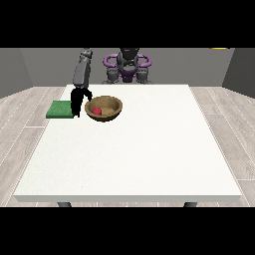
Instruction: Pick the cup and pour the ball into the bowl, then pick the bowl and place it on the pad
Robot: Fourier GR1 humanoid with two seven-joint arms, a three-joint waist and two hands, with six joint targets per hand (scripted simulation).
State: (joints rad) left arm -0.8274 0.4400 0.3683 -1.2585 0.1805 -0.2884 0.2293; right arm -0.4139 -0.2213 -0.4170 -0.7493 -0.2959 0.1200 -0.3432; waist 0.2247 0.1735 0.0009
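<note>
At the upper left of the frame, the black hand [77, 101] is hanging between the green square pad [60, 109] and the brown wooden bowl [104, 108] holding the red ball [97, 111]; I cannot tell its fingers. The bowl is standing level on the table.

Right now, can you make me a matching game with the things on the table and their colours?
Things:
1. ball
2. bowl
3. pad
4. hand at the view's left

Colours:
A. green
B. black
C. red
D. brown

Pairs: 1-C, 2-D, 3-A, 4-B
</note>
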